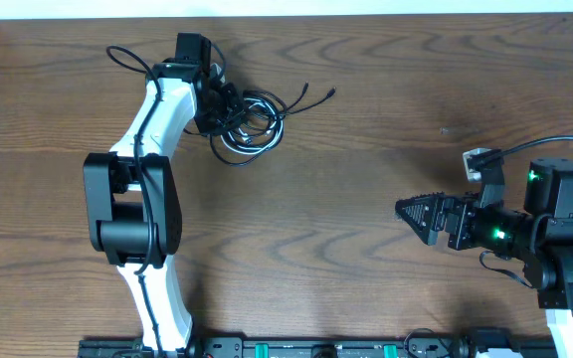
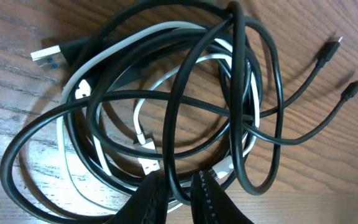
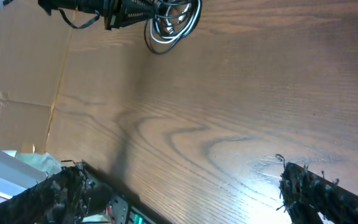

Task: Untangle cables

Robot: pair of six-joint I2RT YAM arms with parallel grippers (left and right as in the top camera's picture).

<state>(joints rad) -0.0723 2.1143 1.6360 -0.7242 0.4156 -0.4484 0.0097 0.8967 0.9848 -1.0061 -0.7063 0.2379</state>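
**A:** Where are the cables point(image 2: 236, 93)?

**B:** They lie in one knotted heap right at the left gripper point(image 2: 178, 183), spreading out ahead of its fingertips. Long black loops cross over each other, and a white cable point(image 2: 64, 124) is wound in among them.

**A:** And the jaws there?

**B:** They are drawn nearly together. A black strand runs down between the two fingers, so they are pinching the near edge of the heap.

**A:** Can you see any loose ends?

**B:** Two thin black tails with small plugs point(image 2: 331, 47) trail off ahead of those jaws and to one side, clear of the loops. A flat USB plug point(image 2: 44, 57) with a blue insert sticks out on the other side.

**A:** What about the right gripper point(image 1: 406, 211)?

**B:** Its jaws are spread wide and hold nothing. They point towards the heap, which is well apart from them, far ahead across bare wood.

**A:** What is underneath?

**B:** A brown wood-grain table point(image 1: 366, 99). The heap rests flat on it.
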